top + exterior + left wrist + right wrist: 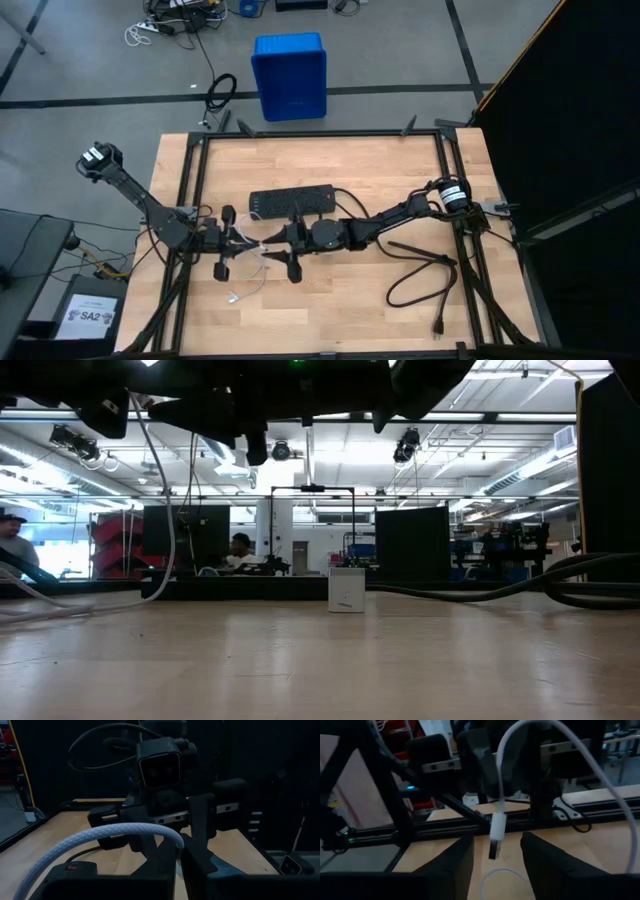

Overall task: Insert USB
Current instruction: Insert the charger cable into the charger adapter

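Note:
The USB (256,250) is a thin whitish cable strung between the two grippers above the table's middle. Its loose loop (243,292) lies on the wood near the front. My left gripper (179,857), reaching in from the table's left, is shut on the cable. My right gripper (497,855) faces it from the right and is open. The cable's white plug (496,831) hangs between the right fingers without touching either. In the low view both grippers are dark shapes at the top, and the cable (172,510) hangs below them. My left gripper pinches the braided cable (173,840) between its two fingers, a short way back from the plug end. The fingers lie level, coming from the table's left. The cable arches up out of the hold, the plug dangles beyond the fingertips, and the rest droops slack to the table.
A black power strip (290,203) lies just beyond the grippers, and a small white cube adapter (346,590) stands near it. A thick black cord (425,275) coils on the right half. A blue bin (290,75) stands on the floor behind the table. People show in the room beyond.

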You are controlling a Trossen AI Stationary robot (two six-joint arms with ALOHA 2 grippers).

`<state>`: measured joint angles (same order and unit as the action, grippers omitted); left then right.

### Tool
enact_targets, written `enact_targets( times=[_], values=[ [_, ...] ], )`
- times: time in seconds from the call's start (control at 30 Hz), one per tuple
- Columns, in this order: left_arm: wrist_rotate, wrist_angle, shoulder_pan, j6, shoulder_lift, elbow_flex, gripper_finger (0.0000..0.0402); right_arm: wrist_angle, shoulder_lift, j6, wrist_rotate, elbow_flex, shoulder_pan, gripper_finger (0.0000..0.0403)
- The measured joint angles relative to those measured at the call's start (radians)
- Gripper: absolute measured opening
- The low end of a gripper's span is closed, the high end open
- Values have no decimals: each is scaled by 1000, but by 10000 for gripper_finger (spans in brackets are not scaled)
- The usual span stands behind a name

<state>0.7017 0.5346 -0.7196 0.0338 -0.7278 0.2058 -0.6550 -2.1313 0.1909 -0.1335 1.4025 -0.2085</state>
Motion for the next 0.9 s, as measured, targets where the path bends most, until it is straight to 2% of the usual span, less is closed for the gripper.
enact_targets(
  times=[0.17, 0.6, 0.9],
  values=[
    [-17, 5, 15, 3, -6, 0, 0, 1, -10, 0, -13, 1, 0, 122],
    [-51, 15, 20, 20, -24, 0, 0, 21, -10, -24, -20, 1, 2, 24],
    [-60, 29, 20, 20, -32, 0, 0, 24, -10, -37, 24, 1, 6, 4]
  ],
)
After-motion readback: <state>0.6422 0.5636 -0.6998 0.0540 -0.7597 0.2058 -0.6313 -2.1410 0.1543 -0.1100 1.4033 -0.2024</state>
